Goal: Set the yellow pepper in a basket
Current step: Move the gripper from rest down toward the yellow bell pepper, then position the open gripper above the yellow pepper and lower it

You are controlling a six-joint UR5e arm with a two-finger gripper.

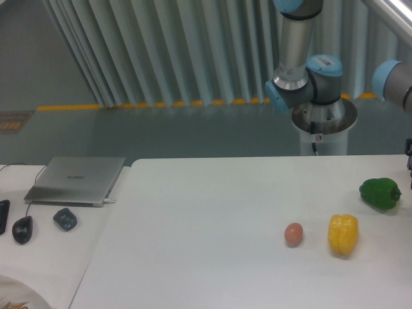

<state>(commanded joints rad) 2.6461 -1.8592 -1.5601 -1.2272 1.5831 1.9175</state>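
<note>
Yellow pepper [343, 234] is showing glossy bright yellow, uniform, no markings. Green pepper [380, 193] is showing deep glossy green. Small ball [293, 234] is reading brown-orange, plain. Table [212, 219] is appearing white, unpatterned. Arm [302, 58] is showing silver-grey tubing with light blue joint caps. Laptop [77, 180] is showing matte silver. Mouse [22, 229] is appearing black; small object [65, 219] beside it is dark grey. Floor stripe [161, 104] is running yellow-orange. Curtain [161, 45] is showing pale grey-blue vertical pleats.
</note>
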